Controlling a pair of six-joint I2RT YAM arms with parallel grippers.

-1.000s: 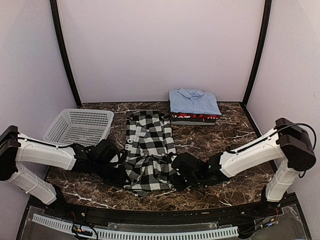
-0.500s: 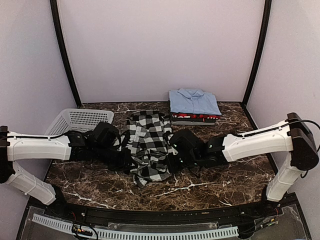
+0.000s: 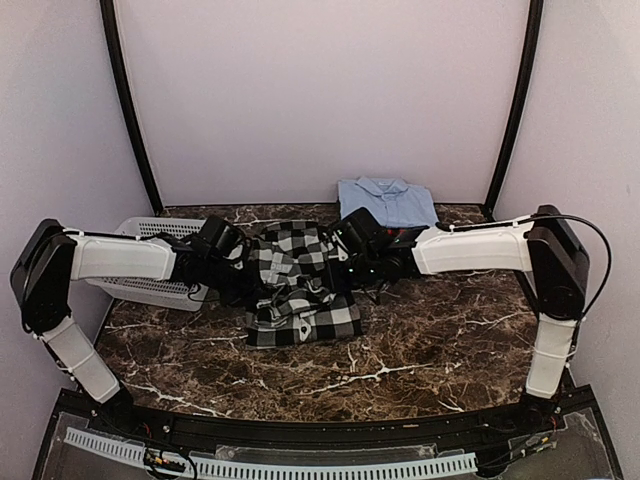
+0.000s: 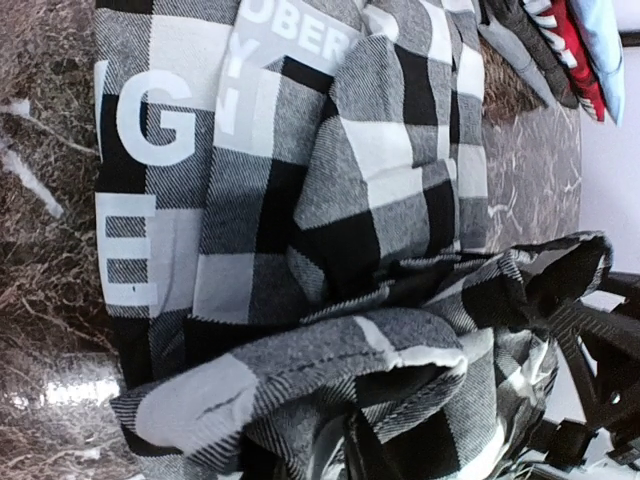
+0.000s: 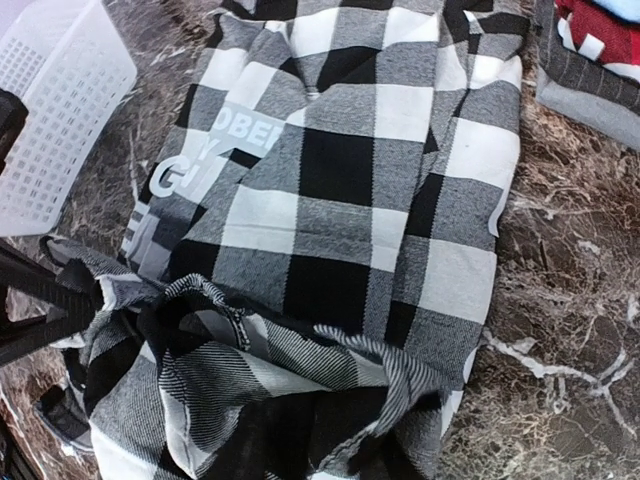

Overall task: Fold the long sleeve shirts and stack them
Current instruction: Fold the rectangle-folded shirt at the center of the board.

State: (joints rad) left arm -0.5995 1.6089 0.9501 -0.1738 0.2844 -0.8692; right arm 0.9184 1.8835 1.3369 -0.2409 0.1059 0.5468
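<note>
The black-and-white check shirt (image 3: pixel 300 290) lies in the middle of the table, its near half lifted and doubled over toward the back. White lettering shows in the left wrist view (image 4: pixel 150 130). My left gripper (image 3: pixel 243 283) is shut on the shirt's left hem, fingers buried in cloth (image 4: pixel 350 455). My right gripper (image 3: pixel 345 270) is shut on the right hem, also wrapped in cloth (image 5: pixel 370 450). The light blue collared shirt (image 3: pixel 388 203) lies folded on top of a stack at the back right, with the red shirt (image 3: pixel 405 235) under it.
The grey perforated basket (image 3: pixel 150 262) stands at the left, partly under my left arm, and shows in the right wrist view (image 5: pixel 50 110). The marble table (image 3: pixel 440 340) is walled on three sides. The stack's edge (image 5: pixel 590 100) lies close to the check shirt's far right corner.
Both grippers have carried the check shirt's near hem away from the front edge toward the back, folding the lower half over the upper half. The arms now stretch further out.
</note>
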